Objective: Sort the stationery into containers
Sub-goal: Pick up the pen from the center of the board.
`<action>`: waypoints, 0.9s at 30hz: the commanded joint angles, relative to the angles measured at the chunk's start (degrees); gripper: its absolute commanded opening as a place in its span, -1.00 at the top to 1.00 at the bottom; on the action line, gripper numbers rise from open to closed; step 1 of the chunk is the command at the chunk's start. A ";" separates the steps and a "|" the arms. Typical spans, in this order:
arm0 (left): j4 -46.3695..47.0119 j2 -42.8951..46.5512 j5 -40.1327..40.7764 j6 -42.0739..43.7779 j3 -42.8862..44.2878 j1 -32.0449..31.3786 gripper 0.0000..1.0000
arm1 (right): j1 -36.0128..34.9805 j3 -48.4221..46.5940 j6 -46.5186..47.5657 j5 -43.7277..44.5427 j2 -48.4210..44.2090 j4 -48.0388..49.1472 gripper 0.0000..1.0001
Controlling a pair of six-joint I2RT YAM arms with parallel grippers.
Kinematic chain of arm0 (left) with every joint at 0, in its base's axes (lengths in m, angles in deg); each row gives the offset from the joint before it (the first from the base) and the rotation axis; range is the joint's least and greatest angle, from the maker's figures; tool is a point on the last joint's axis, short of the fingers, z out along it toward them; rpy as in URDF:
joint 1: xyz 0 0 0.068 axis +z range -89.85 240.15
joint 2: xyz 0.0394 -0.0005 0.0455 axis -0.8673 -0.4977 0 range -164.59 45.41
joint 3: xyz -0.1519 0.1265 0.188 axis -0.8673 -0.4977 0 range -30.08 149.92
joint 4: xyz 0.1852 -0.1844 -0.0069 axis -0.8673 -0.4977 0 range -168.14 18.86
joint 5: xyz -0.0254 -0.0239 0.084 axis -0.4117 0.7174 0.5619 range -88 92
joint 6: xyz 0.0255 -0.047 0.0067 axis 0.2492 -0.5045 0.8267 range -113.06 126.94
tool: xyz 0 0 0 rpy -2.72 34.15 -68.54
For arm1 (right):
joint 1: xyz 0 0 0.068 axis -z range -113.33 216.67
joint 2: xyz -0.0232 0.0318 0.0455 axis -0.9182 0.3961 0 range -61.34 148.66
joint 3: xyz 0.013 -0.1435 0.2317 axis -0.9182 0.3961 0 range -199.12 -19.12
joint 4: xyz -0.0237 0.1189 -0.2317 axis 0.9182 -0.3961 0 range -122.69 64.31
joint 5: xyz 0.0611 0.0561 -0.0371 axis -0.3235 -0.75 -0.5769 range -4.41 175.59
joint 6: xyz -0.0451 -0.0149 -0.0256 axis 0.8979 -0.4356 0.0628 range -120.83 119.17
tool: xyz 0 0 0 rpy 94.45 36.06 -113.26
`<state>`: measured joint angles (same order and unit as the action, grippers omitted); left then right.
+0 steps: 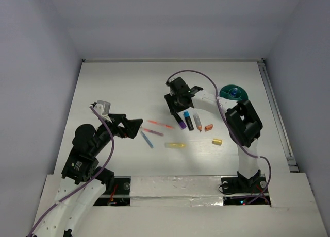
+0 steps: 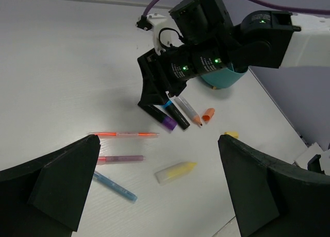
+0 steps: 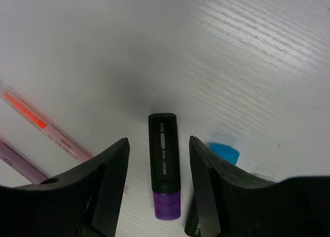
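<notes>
My right gripper [image 1: 178, 112] is open and low over the table, its jaws on either side of a black highlighter with a purple cap [image 3: 164, 159], not closed on it. Beside that lie a black marker with a blue cap [image 1: 188, 122], a grey marker with an orange tip [image 1: 197, 121], a loose orange cap [image 1: 208, 127] and a yellow cap [image 1: 217, 141]. My left gripper [image 1: 136, 128] is open and empty, above the table left of the pile. Before it lie an orange pen [image 2: 124, 135], a purple pen [image 2: 119, 158], a blue pen [image 2: 114, 187] and a yellow highlighter [image 2: 176, 171]. The teal cup [image 1: 233, 92] stands at the back right.
The right arm's forearm [image 1: 211, 105] spans between the cup and the markers. White walls close the table on the left, back and right. A rail [image 1: 276, 113] runs along the right edge.
</notes>
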<state>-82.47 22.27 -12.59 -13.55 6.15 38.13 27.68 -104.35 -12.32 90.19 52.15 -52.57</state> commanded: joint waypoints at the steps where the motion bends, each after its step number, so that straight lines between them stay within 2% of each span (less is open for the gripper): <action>1: 3.33 -0.51 -0.70 -0.08 -0.19 0.22 -0.98 | 0.22 -6.43 4.36 -2.23 2.78 -7.75 -0.14; 6: 3.33 -0.59 -0.79 0.10 -0.19 0.22 -0.98 | 0.22 -14.77 7.88 -1.70 10.24 -14.50 -0.17; 11: 3.33 -0.24 -0.70 0.01 -0.19 0.22 -0.98 | 0.22 -20.14 8.94 -1.44 13.59 -17.33 -0.16; 17: 3.33 -0.16 -0.79 0.01 -0.10 0.22 -0.98 | 0.22 -22.43 9.73 -1.61 15.70 -19.70 -0.13; 22: 3.33 0.02 -0.70 0.10 -0.10 0.22 -0.98 | 0.22 -24.98 9.99 -2.05 17.37 -22.25 0.01; 27: 3.25 0.02 -0.62 0.01 -0.10 0.22 -0.98 | 0.22 -26.74 9.90 -2.05 18.43 -24.10 0.03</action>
<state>-82.47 22.27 -12.76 -13.55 6.15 38.13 27.68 -128.37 -3.20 88.73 69.79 -73.83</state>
